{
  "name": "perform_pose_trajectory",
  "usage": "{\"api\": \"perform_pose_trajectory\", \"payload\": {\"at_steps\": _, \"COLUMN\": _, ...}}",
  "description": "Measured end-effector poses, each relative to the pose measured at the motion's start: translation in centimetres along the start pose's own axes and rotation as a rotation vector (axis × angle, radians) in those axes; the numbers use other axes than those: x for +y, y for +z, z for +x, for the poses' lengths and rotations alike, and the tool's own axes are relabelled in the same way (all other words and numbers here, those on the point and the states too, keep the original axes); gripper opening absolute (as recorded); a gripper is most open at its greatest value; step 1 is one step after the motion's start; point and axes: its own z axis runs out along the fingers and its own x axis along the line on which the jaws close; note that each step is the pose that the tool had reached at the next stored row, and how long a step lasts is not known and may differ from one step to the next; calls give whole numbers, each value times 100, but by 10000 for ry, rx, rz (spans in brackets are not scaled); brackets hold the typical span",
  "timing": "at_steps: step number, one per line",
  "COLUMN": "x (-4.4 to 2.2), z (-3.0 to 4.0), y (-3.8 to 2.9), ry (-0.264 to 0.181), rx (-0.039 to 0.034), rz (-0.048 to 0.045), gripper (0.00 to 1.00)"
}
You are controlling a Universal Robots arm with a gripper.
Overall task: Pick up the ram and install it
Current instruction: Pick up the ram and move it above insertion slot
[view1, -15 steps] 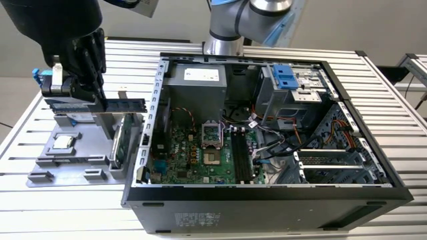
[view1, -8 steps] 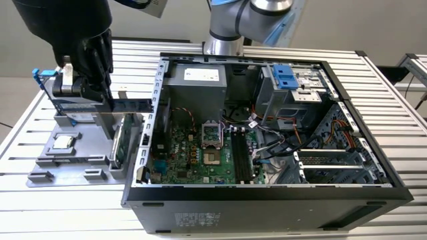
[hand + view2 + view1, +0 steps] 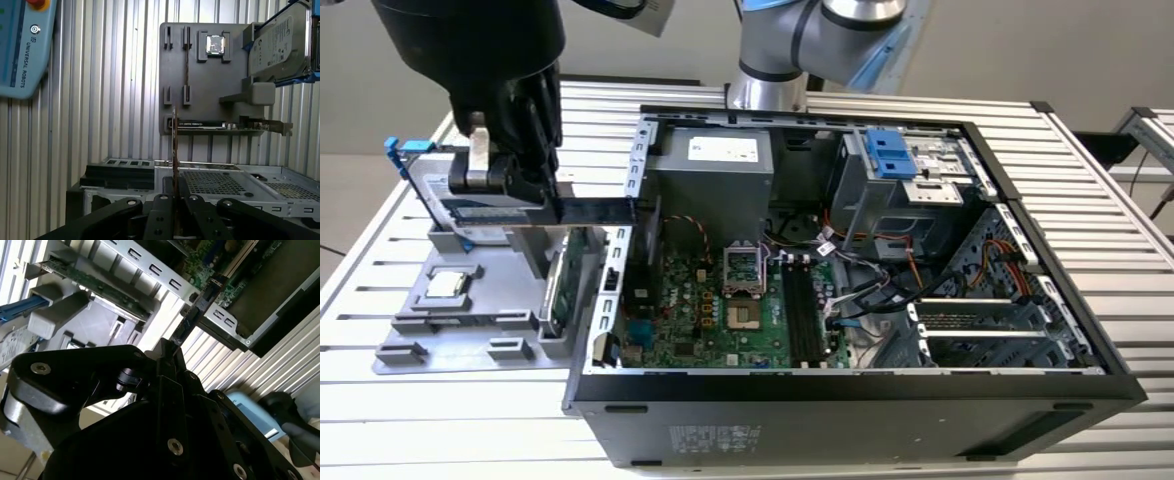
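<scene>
The ram (image 3: 596,212) is a thin dark stick held level in my gripper (image 3: 540,195), which is shut on the middle of it. It hangs above the grey holder tray (image 3: 420,345), at the exterior view's left of the open computer case (image 3: 854,390), with one end at the case's side wall. In the second wrist view the ram (image 3: 195,310) sticks out past the shut fingertips (image 3: 172,352). The first wrist view shows the ram (image 3: 174,145) edge-on, rising from my gripper (image 3: 174,197). The black memory slots (image 3: 801,310) lie on the motherboard (image 3: 707,315) inside the case.
The tray carries a silver hard drive (image 3: 447,190) with blue rails, a processor chip (image 3: 447,285) and a green expansion card (image 3: 560,285) standing on edge. The arm's base (image 3: 774,50) rises behind the case. A blue teach pendant (image 3: 20,50) lies on the slatted table.
</scene>
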Motion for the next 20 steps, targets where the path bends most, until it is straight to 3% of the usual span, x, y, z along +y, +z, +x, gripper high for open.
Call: {"api": "perform_pose_trajectory", "payload": {"at_steps": 20, "x": -272, "z": 8, "y": -8, "ry": 0, "rx": 0, "rz": 0, "gripper": 0}}
